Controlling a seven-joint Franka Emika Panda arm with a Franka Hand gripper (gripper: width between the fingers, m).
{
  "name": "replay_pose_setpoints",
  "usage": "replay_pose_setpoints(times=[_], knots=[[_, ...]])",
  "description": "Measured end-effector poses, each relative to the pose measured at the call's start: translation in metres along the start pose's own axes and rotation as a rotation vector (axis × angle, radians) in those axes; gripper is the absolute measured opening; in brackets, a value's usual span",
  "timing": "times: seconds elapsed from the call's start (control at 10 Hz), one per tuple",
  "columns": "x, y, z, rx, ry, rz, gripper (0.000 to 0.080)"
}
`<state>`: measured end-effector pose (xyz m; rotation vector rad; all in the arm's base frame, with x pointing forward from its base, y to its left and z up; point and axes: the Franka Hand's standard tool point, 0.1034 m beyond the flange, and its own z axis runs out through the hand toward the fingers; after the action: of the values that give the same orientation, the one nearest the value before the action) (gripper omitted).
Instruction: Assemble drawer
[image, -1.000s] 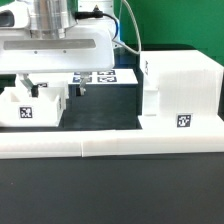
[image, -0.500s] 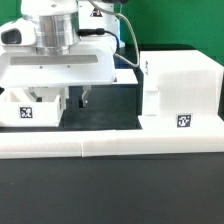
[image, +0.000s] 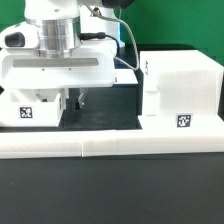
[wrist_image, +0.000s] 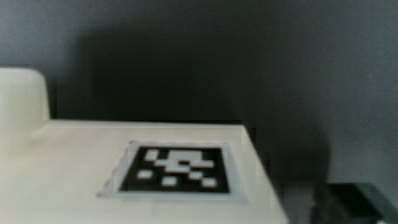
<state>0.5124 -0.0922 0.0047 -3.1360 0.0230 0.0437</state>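
Observation:
A small white open-topped tray (image: 25, 108) with a black-and-white tag sits at the exterior view's left, partly hidden under my hand. The tall boxy housing (image: 180, 85) stands at the exterior view's right, its tag low on the front. My gripper (image: 75, 100) is low over the tray's right-hand wall, with dark fingers (image: 82, 99) apart, holding nothing. In the wrist view a white tagged surface (wrist_image: 125, 150) fills the lower left very close, and one dark finger (wrist_image: 356, 200) shows at the edge.
A long low white border wall (image: 110, 147) runs along the front of the black table. The housing stands a short gap from my hand. Cables hang behind the arm.
My hand has come down and toward the tray, now hiding the marker board behind it. The fingers have dropped to the tray's wall. The tray and housing have not moved.

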Motion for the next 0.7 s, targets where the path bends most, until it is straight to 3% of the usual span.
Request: replay_pose_setpoints(times=[0.2,0.3,0.4,0.7], knots=[[0.0,-0.0001,0.0,0.0,0.0,0.0,0.0237],[0.0,-0.0001,0.0,0.0,0.0,0.0,0.0237],[0.0,-0.0001,0.0,0.0,0.0,0.0,0.0065],[0.0,-0.0001,0.0,0.0,0.0,0.0,0.0041]])
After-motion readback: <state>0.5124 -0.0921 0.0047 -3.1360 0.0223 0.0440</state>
